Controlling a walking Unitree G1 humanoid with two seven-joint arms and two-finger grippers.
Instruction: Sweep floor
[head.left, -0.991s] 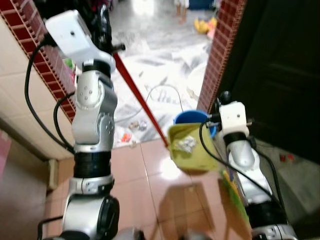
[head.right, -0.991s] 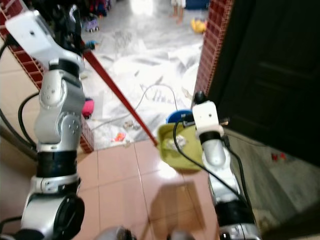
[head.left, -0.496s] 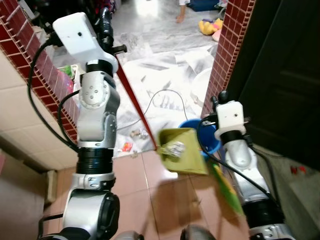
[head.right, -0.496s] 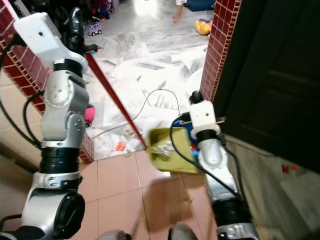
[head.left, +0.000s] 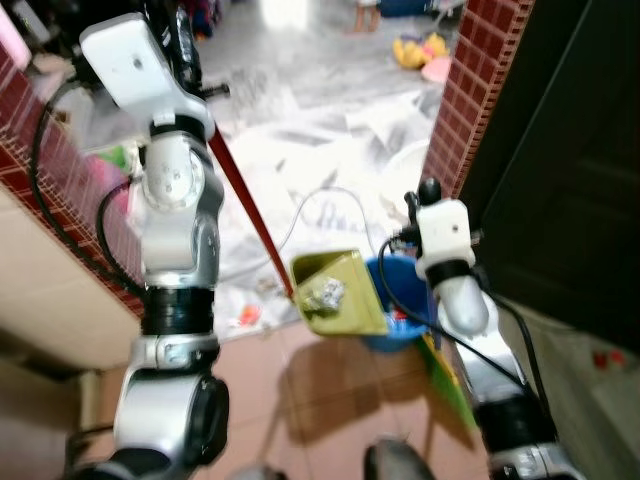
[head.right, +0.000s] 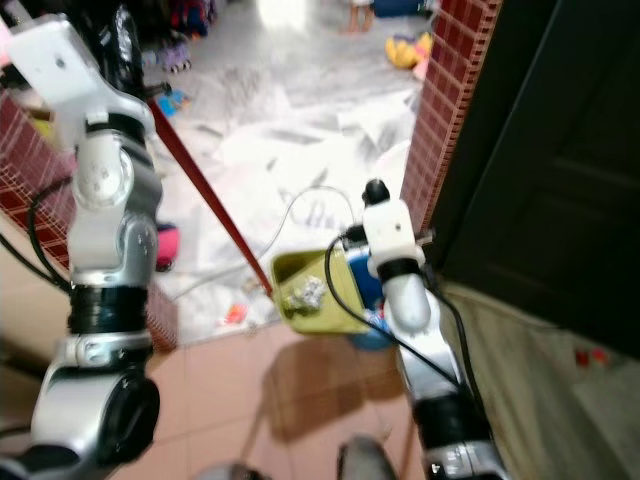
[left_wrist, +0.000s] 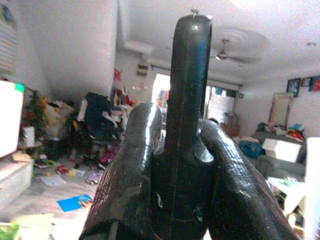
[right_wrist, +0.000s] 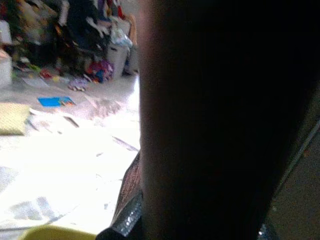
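A red dustpan handle (head.left: 245, 215) is held by the left gripper (left_wrist: 175, 150), whose two black fingers (left_wrist: 127, 170) are closed around the dark upper end of the stick, as seen in the left wrist view. From that raised gripper the handle slants down and away toward the floor, ending at the yellow-green dustpan (head.left: 338, 292) fixed to it.

The dustpan is seen just in front of the right gripper (head.left: 428, 190), well below its wrist, with crumpled silvery rubbish (head.left: 325, 293) lying inside it. The dustpan is not gripped by the right fingers; the right wrist view is blocked by a dark blurred shape, and only a sliver of yellow-green shows at its edge. A blue bucket (head.left: 400, 310) stands directly below the right gripper, partly covered by the dustpan and the arm.

Beyond both grippers, a pale floor strewn with sheets of paper (head.left: 330, 130) is visible, along with a thin white cable (head.left: 320, 195). Small scraps (head.left: 248, 315) lie below the left arm, too blurred to identify.
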